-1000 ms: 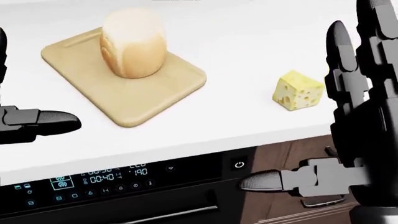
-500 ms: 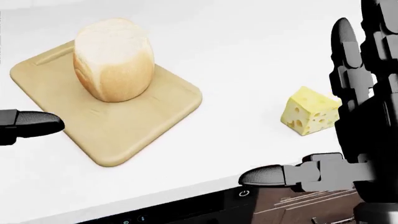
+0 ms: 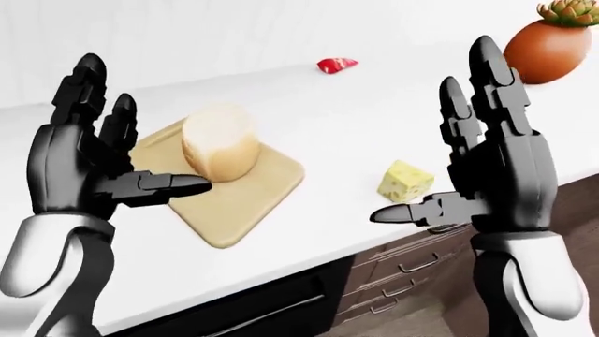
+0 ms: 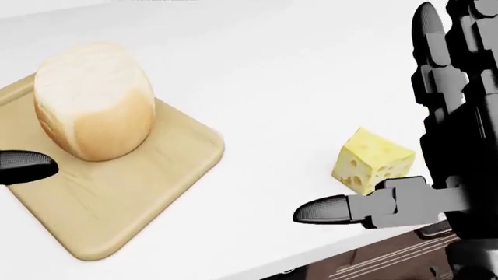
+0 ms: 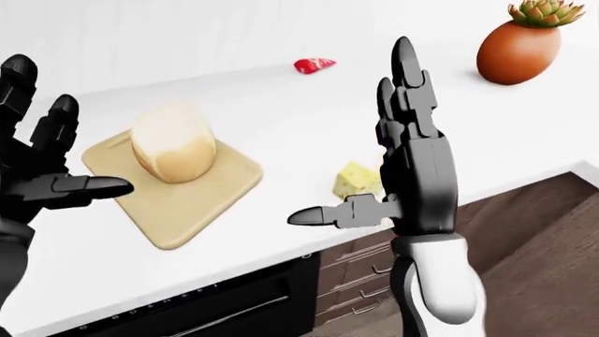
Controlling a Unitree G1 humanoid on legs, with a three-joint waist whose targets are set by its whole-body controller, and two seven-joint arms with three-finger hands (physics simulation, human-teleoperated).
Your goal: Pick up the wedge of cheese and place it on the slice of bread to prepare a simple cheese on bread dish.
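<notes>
A rounded loaf of bread [image 3: 220, 144] stands upright on a light wooden cutting board [image 3: 234, 207] on the white counter. To the right of the board, the yellow wedge of cheese [image 4: 372, 158] with holes lies alone on the counter. My right hand [image 3: 426, 137] is raised and open just right of the cheese, its thumb [image 4: 327, 210] pointing left below the wedge without touching it. At the board's left side my left hand [image 3: 131, 140] is raised too, open and holding nothing.
A terracotta pot with a succulent [image 3: 548, 45] stands at the top right of the counter. A small red item [image 3: 335, 64] lies near the wall. Below the counter edge are a dark oven [image 3: 262, 309] and brown drawers [image 3: 402, 267].
The head view has shifted: the oven panel has dropped out of sight, and the bread and board have slid left and down and look larger. Both hands stay open.
</notes>
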